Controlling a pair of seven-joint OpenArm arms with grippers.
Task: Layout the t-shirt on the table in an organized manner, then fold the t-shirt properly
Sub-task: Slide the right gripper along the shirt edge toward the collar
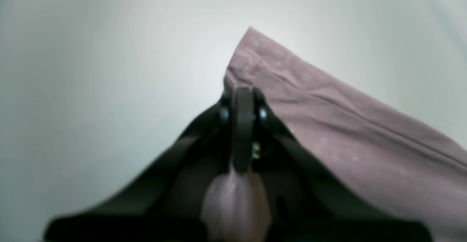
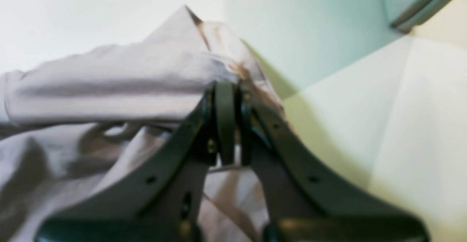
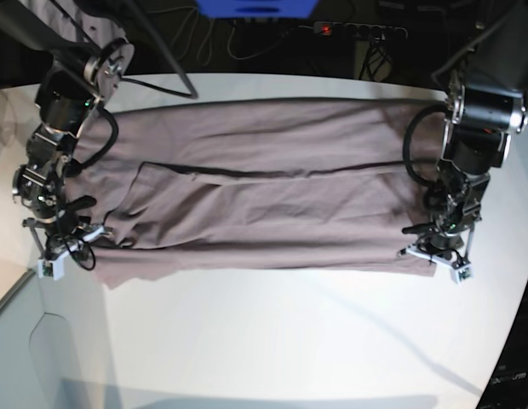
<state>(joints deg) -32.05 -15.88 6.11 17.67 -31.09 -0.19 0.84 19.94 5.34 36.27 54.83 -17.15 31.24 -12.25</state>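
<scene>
The mauve t-shirt (image 3: 264, 196) lies stretched across the white table (image 3: 272, 332), with a fold line running along its length. At the shirt's front corner on the base view's right, my left gripper (image 3: 430, 245) is shut on the fabric. The left wrist view shows the left gripper (image 1: 242, 94) pinching the cloth's edge, and the t-shirt (image 1: 346, 136) runs off to the right. My right gripper (image 3: 72, 237) is shut on the shirt's end at the base view's left. Seen from the right wrist, the right gripper (image 2: 226, 89) clamps a raised, bunched fold of the t-shirt (image 2: 109, 85).
Beyond the table's far edge lie a power strip (image 3: 349, 30), cables and a blue object (image 3: 255, 7). The table's curved edge runs down the right side. A seam and a lower panel (image 3: 25, 341) show at the front left.
</scene>
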